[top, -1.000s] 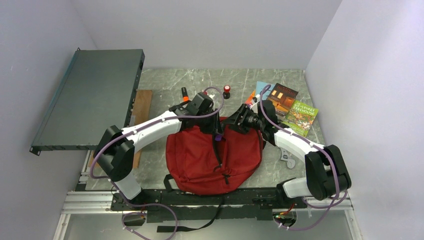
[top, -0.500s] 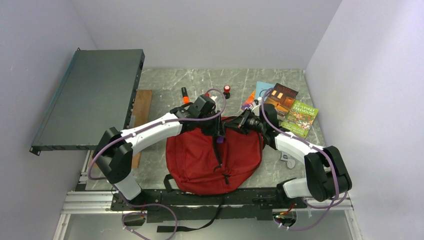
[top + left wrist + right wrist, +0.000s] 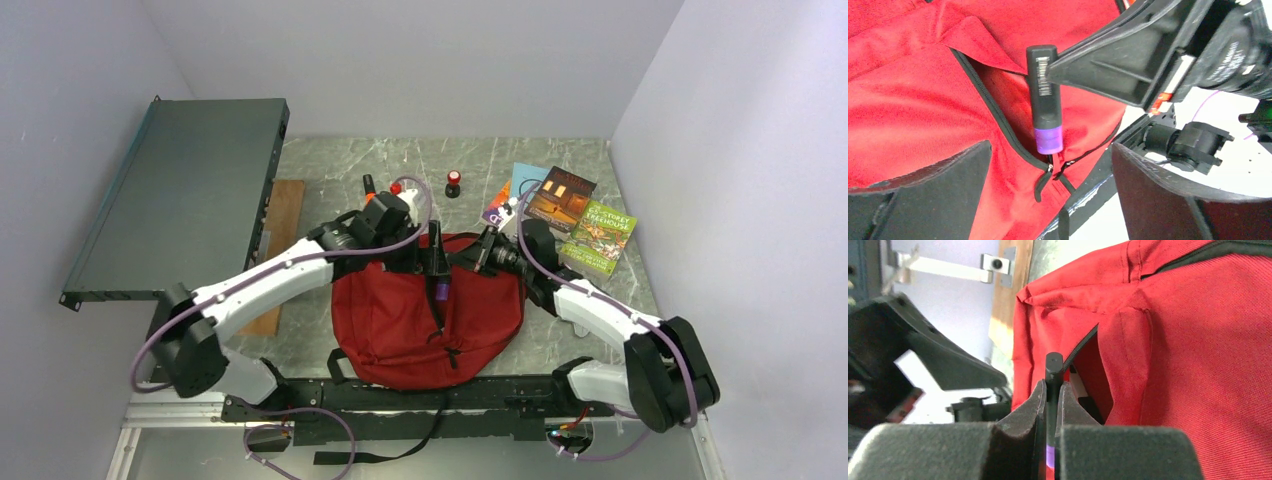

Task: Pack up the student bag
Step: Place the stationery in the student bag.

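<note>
- Presently right gripper (image 3: 1050, 390) pinches the marker (image 3: 1044, 90) over the student bag (image 3: 903, 105); left gripper (image 3: 1049, 150) gapes wide.
- Risk: marker pivots in the narrow pinch, misses the zip opening (image 3: 998, 87).

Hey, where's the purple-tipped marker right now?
The marker hangs purple end down over the red bag's open zipper, near the bag's far edge in the top view, pinched by the right gripper. The open left gripper sits just beside it, not touching.
</note>
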